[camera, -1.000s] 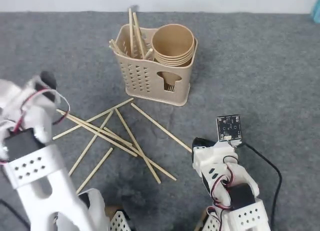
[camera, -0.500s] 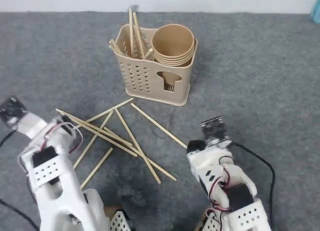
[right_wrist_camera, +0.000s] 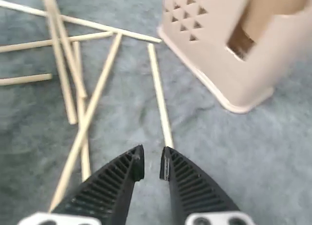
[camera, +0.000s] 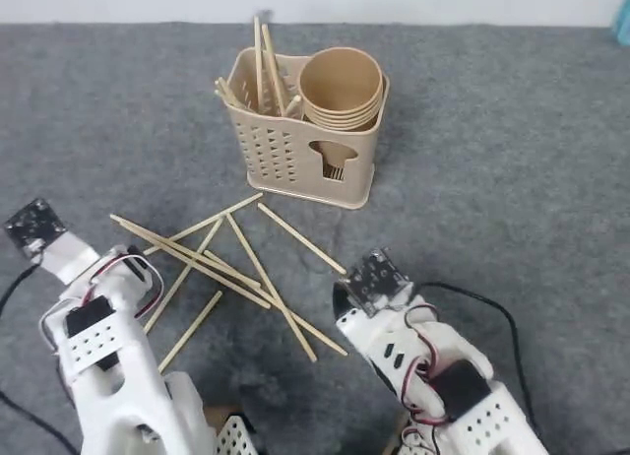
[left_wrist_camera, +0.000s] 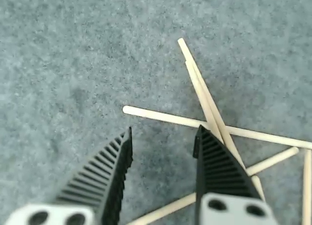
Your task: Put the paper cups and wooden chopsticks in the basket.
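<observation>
Paper cups: the stack of paper cups point(camera: 340, 81) already sits nested in the right compartment of the basket point(camera: 295, 155), far centre.
Stowed sticks: a few wooden chopsticks point(camera: 261, 61) stand tilted in the left compartment.
Loose chopsticks: the loose chopsticks point(camera: 226, 268) lie crossed in a heap on the grey carpet point(camera: 492, 160), near and left of the basket. One single chopstick point(right_wrist_camera: 160, 88) lies apart on the right of the heap.
Left gripper: the left gripper point(left_wrist_camera: 164, 132) hangs with its jaws spread wide and empty over the left ends of the heap, one stick crossing just beyond the tips.
Right gripper: the right gripper point(right_wrist_camera: 152, 159) has its jaws parted only narrowly, holding nothing, tips at the near end of the single chopstick.
Handling: probably light, stiff, thin and smooth, so the sticks are likely to roll or pivot in a pinch, and the pile gives a little underneath.
Where to hold: near mid-length, across the stick, and on one lying free rather than at a crossing.
</observation>
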Available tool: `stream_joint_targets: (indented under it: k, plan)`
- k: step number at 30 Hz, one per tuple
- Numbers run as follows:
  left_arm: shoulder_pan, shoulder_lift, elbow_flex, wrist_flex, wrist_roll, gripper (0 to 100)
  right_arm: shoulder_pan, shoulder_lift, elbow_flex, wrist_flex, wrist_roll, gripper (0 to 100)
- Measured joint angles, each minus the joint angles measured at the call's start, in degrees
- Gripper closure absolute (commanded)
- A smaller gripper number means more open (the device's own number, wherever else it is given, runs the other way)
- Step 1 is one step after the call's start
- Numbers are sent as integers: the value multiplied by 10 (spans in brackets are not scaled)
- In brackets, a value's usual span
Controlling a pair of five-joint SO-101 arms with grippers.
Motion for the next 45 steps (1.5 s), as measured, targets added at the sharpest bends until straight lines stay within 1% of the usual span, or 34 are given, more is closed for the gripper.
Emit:
stream_joint_targets:
  k: [4,8,15,18,24,29,34,36,40,45]
  plan:
    - [-1,0,0,0,2,801,-4,147,-82,-52,0,918]
    - [-1,0,0,0,2,801,-4,336,-179,-97,0,917]
    - [-1,0,0,-26,-1,801,-15,645,-331,-176,0,918]
    - [-1,0,0,-28,-1,801,-23,759,-396,-194,0,918]
    - [-1,0,0,-28,-1,801,-25,952,-540,-200,0,918]
    - [-1,0,0,-28,-1,801,-25,1060,-645,-200,0,918]
    - [-1,0,0,-28,-1,801,-25,1125,-724,-200,0,919]
    - [-1,0,0,-28,-1,801,-25,1138,-739,-200,3,918]
    - [-1,0,0,-33,-1,801,-25,1148,-753,-194,37,918]
    - [-1,0,0,-43,-1,801,-27,1148,-794,-127,45,915]
